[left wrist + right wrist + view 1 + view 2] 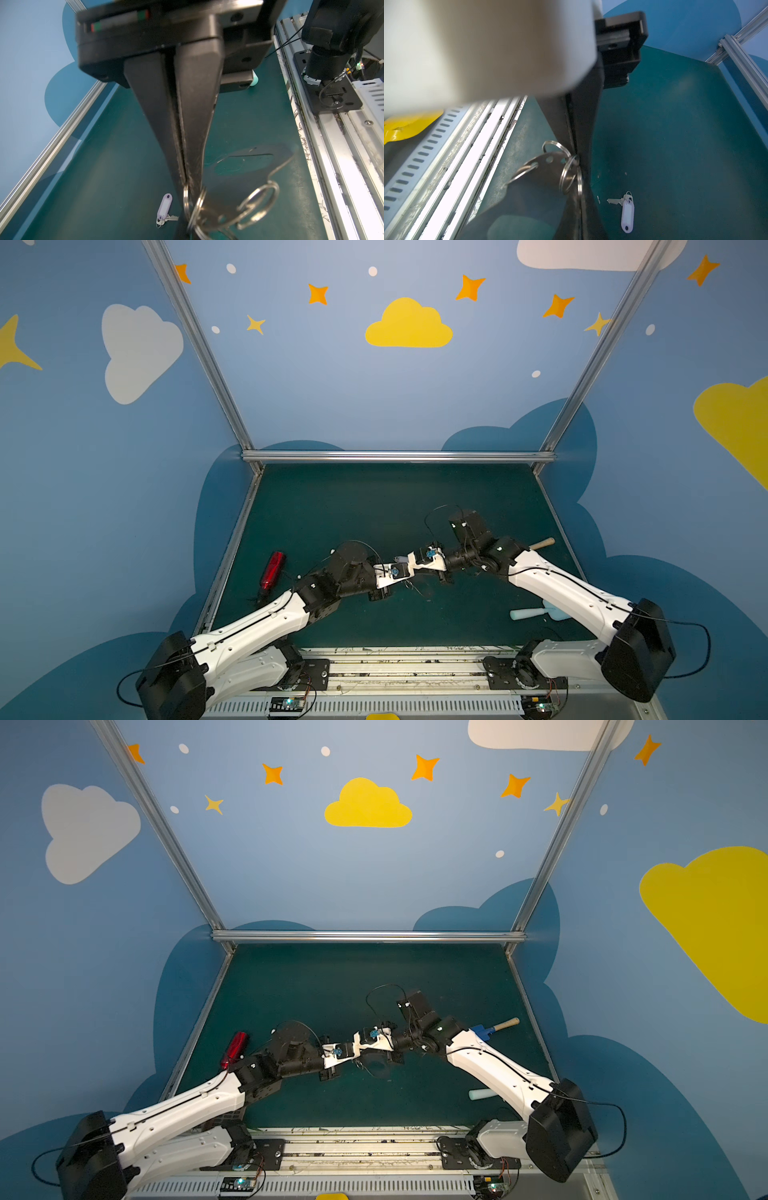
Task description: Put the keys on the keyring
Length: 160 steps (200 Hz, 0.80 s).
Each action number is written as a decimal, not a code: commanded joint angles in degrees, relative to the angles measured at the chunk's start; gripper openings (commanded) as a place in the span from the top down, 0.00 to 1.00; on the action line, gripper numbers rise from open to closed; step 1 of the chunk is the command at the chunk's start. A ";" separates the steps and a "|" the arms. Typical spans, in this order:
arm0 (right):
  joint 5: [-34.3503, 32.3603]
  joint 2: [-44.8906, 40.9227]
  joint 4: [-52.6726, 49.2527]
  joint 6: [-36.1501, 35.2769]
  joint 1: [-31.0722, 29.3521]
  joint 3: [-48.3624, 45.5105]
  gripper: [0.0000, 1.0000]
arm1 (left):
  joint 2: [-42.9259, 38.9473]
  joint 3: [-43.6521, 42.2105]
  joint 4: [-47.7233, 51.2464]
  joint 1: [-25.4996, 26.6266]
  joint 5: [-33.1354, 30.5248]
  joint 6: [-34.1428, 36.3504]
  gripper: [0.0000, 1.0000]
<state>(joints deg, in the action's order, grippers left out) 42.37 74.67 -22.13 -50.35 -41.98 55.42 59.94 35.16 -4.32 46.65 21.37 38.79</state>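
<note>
Both claws meet tip to tip at the keyring (239, 182) (537, 187), a flat grey plate with an oblong cutout, rim holes and several silver split rings. The left claw (188, 186) has its fingers pressed together on one of those rings at the plate's rim, so the ring sits pinched between the tips. The right claw (579, 163) reaches the same corner of the keyring from the opposite side. Its fingers are together too, clamped at a ring threaded through a rim hole. The plate tilts between them; whether its far edge touches the mat (374, 506) I cannot tell. In both top views the keyring is mostly hidden under the two wrists.

The key (165, 207) (626, 212) is not on the keyring. It lies flat on the mat near the keyring but apart from it, on the side away from the front rail (477, 155). It has a white oblong tag and a small ring of its own at the head.

In both top views the red gadget (272, 570) (235, 1050) lies well left of the keyring, beside the left arm. The spatula (534, 613) (482, 1094) lies right of the keyring and nearer the rail, partly under the right arm. A wooden-handled tool (542, 544) (507, 1024) lies right of the keyring and farther back — its blue head shows in a top view only.
</note>
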 commanded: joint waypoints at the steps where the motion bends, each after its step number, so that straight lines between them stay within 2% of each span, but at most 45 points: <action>1: -0.35 0.88 -0.46 -1.54 -0.83 1.62 0.97 | -0.07 3.30 -5.40 0.90 1.85 -0.37 0.96; 66: -1.93 -0.98 -0.88 -2.03 -0.52 1.89 0.76 | -0.04 4.39 -2.27 0.81 -1.60 -2.12 0.96; 105: -5.45 -3.28 -2.40 -1.08 0.27 1.91 0.72 | 0.26 8.01 5.15 0.85 -3.06 -4.20 0.96; 160: -6.22 -5.93 2.11 3.60 0.84 -3.05 0.74 | -0.02 6.35 5.81 0.74 -4.85 -7.02 0.96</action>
<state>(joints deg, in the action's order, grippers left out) 38.15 69.78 -20.82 -49.50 -41.32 55.18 60.23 41.25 1.23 47.16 18.00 34.33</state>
